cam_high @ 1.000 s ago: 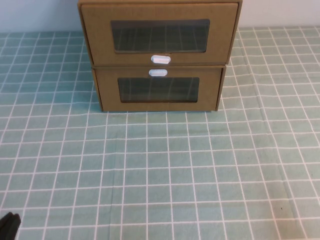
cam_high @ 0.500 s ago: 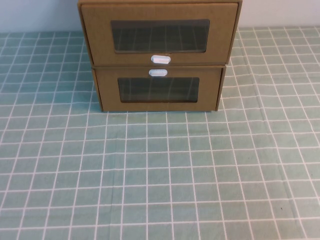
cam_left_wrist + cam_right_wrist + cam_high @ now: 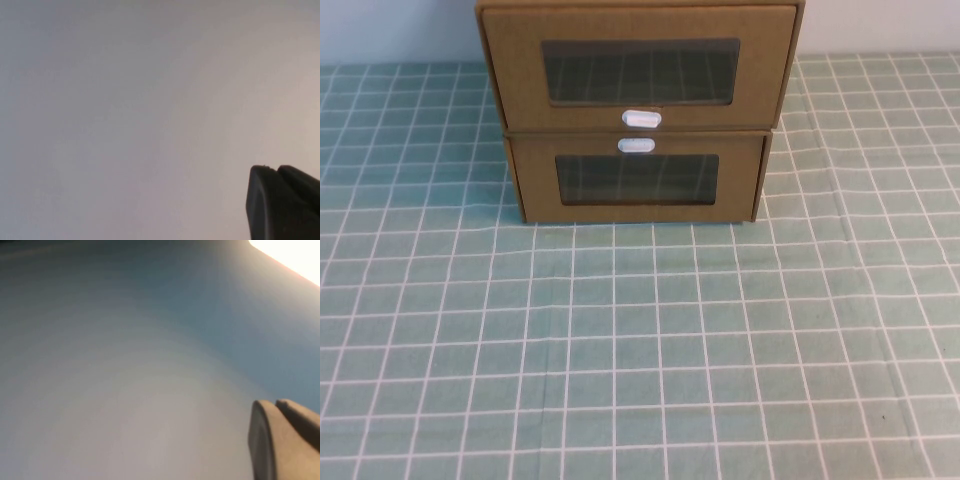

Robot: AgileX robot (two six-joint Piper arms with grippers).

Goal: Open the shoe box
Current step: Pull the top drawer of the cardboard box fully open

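The left pincer (image 3: 276, 174) has slipped from the overhead view; it and the right pincer (image 3: 275, 406) are closed, shoe box (image 3: 638, 110) shut on the counter (image 3: 640, 350).

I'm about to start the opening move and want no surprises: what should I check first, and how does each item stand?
1. Fronts closed on upper shoe box and lower shoe box: ok.
2. Access to upper pull tab and lower pull tab: ok, unobstructed.
3. Position of left end effector: not ok; outside the high view, shut, facing a blank surface.
4. Position of right end effector: not ok; outside the high view, shut.
5. Which box is meant: cannot tell.
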